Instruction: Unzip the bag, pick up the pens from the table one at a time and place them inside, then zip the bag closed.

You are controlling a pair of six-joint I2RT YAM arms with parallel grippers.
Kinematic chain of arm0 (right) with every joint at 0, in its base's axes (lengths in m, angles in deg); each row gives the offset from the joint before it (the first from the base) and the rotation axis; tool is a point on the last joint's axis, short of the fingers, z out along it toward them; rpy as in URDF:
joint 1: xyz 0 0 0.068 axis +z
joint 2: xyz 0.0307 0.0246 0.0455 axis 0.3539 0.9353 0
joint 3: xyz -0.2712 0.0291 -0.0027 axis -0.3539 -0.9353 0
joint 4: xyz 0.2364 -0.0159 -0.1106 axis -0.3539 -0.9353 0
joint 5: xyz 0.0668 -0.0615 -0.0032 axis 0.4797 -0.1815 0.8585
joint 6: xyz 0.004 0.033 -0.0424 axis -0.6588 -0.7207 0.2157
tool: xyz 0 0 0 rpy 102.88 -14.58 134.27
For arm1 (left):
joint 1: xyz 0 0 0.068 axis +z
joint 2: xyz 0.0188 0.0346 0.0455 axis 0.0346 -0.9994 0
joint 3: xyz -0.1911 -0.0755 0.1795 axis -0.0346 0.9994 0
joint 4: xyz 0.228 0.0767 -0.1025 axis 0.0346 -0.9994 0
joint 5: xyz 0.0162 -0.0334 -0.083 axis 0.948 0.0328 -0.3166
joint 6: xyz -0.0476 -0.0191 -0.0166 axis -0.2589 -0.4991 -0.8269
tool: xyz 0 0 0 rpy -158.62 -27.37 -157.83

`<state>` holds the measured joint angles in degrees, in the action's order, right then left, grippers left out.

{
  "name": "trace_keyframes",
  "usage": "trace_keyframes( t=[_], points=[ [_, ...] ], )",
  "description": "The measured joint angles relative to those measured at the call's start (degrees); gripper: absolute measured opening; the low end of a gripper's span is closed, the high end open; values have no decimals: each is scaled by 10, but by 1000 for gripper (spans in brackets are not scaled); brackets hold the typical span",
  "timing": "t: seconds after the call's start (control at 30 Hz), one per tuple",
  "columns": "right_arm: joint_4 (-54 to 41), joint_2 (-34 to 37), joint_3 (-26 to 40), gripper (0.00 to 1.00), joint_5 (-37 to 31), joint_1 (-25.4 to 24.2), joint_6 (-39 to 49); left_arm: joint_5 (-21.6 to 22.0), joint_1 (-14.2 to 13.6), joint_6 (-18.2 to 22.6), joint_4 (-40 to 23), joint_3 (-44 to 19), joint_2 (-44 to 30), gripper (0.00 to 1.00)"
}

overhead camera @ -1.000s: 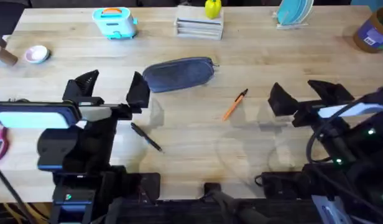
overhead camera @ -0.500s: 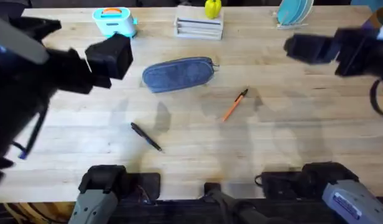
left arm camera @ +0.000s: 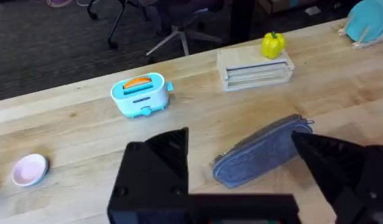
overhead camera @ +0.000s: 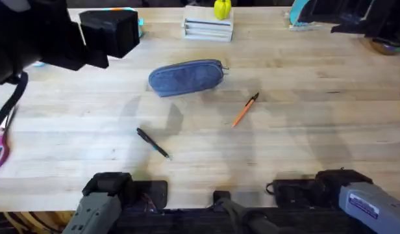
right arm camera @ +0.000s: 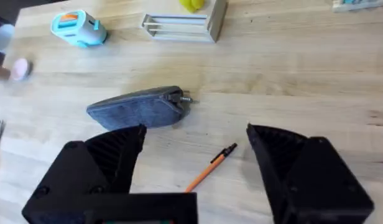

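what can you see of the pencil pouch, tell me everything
The bag is a soft, grey-blue fabric pouch, an elongated oval with rounded ends. A zipper runs along its top and looks closed, its small metal pull sticking out at the end nearer the orange pen. It lies flat on the table, slightly angled, in front of a slatted rack. Nothing touches it but the tabletop; both pens lie apart from it, and neither gripper is on it.

Even, bright light falls from above. Soft shadows lie on the table point(overhead camera: 284, 130). The raised left arm point(overhead camera: 37, 36) looks dark and blurred.
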<state>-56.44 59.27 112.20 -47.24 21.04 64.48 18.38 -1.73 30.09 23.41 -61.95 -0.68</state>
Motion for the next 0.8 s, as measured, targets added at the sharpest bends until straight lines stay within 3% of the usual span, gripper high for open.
trace_keyframes(
  t=[0.4, 0.5, 0.67, 0.8],
  points=[
    [-3, 0, 0, 997, 0, 0, -2, -11, 0, 6, -26, -1, -1, 991],
    [-4, 0, 0, 996, 0, 0, -2, -38, 0, 60, -36, -1, -8, 991],
    [-4, 0, 0, 996, 0, 0, -2, -106, 0, 210, -86, -1, -45, 993],
    [-4, 1, 0, 996, 0, 0, -2, -121, 0, 311, -99, -1, -86, 993]
  ],
)
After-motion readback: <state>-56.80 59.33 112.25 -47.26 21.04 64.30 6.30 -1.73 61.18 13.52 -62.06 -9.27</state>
